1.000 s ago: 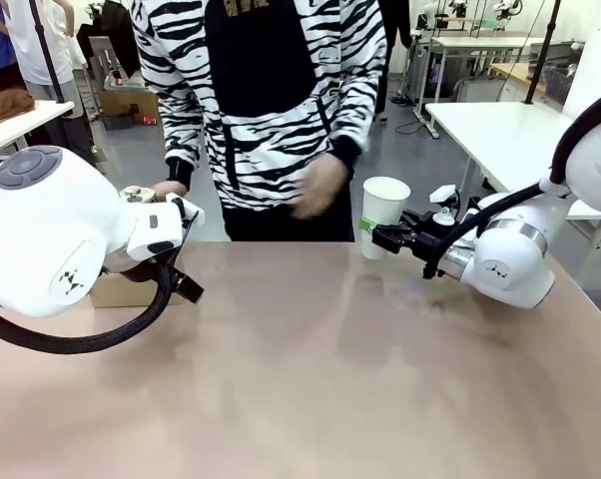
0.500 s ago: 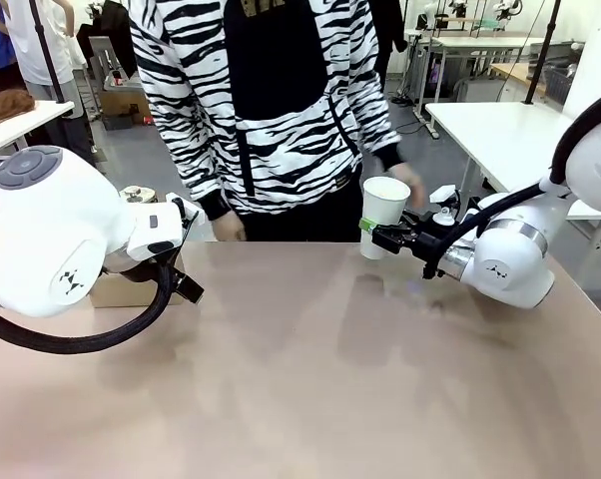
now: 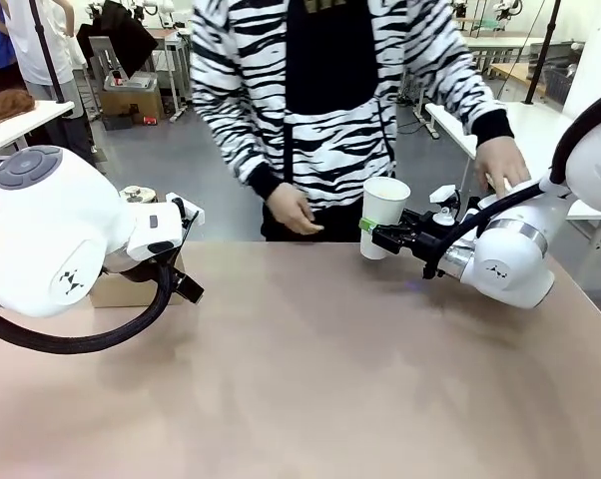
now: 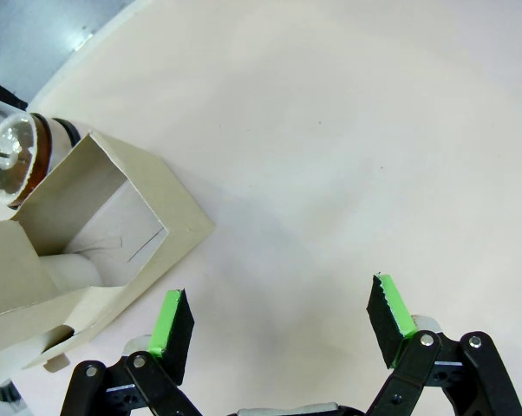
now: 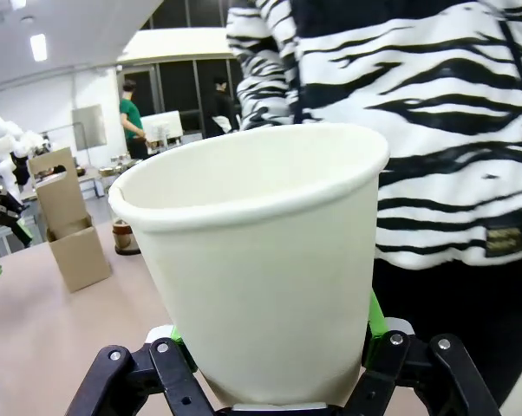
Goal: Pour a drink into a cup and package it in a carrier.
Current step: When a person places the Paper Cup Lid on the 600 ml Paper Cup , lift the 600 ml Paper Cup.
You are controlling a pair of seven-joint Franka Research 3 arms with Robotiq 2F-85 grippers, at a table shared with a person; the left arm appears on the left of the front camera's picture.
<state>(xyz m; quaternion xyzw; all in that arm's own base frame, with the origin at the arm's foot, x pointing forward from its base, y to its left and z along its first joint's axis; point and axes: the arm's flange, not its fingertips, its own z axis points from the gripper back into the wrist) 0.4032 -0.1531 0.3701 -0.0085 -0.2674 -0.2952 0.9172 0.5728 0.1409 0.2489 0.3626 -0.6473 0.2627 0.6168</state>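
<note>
The right tool (image 3: 373, 235) is closed on the lower part of the cup (image 3: 384, 212), pads on either side. It holds the cup upright at the desk's (image 3: 310, 379) far edge, well apart from the carrier (image 4: 114, 225) and across the desk from it. The cup's long axis stands vertical, its mouth is open upward, and it has no lid.

The left tool (image 4: 278, 316) hangs over bare desk just beside the carrier, its jaws spread wide with nothing between them. The jug (image 4: 14, 160) stands touching or just behind the carrier's far corner. I cannot tell how much drink it holds.

Pouring probably depends on this gap. The jug is near the left tool and the cup is at the right, so one has to travel to the other. The left arm is much nearer the jug. The person's hand (image 3: 291, 212) hovers at the far edge, between carrier and cup.
</note>
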